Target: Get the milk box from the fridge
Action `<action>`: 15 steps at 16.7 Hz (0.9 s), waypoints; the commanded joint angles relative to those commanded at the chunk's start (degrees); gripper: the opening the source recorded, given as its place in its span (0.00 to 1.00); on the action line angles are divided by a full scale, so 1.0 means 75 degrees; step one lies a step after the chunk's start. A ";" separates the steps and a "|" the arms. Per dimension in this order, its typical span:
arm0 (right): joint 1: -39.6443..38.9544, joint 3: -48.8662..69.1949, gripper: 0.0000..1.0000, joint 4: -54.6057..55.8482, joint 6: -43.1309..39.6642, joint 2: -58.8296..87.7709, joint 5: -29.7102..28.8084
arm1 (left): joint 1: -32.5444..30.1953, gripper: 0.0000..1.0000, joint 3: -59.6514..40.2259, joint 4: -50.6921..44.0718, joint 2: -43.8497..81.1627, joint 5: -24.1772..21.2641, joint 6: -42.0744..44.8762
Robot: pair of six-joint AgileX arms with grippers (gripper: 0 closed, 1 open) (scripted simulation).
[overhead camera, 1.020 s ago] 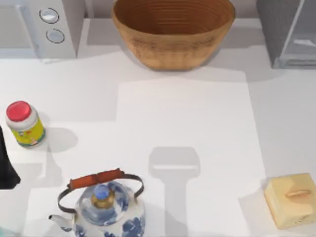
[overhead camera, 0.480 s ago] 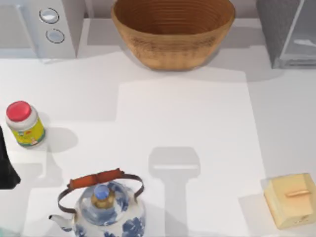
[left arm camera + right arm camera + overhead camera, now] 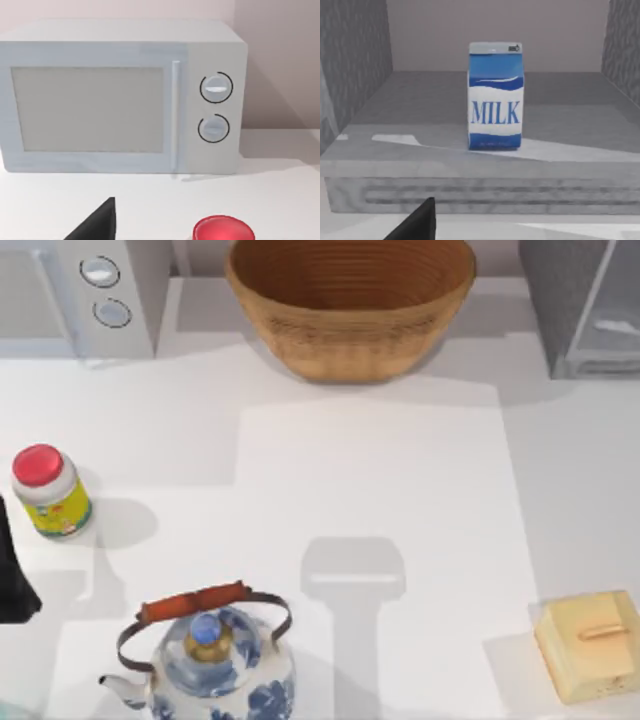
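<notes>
**Milk box waiting in the open fridge**

The milk box [image 3: 495, 95], a blue-and-white carton with a grey ridged top, stands upright on the floor of the speckled dark-grey fridge [image 3: 583, 306] at the table's far right. "MILK" reads clearly in blue. It is not yet grasped; reaching, gripping and lifting out all remain, I'd judge. Whether either gripper's jaws are parted or closed, I cannot tell.

Blue-and-white milk box [image 3: 495, 97] with blue lettering; speckled dark-grey fridge [image 3: 355, 60]; blue-flowered white kettle [image 3: 215, 670]; red-lidded, yellow-labelled jar [image 3: 50, 492].
</notes>
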State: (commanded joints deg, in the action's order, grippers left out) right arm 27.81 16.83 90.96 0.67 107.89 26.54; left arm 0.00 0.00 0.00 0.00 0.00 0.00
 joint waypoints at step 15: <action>-0.1880 0.4939 1.00 -0.1783 -0.0017 0.3124 -0.1988 | 0.0000 1.00 0.0000 0.0000 0.0000 0.0000 0.0000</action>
State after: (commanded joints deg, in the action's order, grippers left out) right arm 13.71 53.87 77.59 0.54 131.33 11.63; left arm 0.00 0.00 0.00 0.00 0.00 0.00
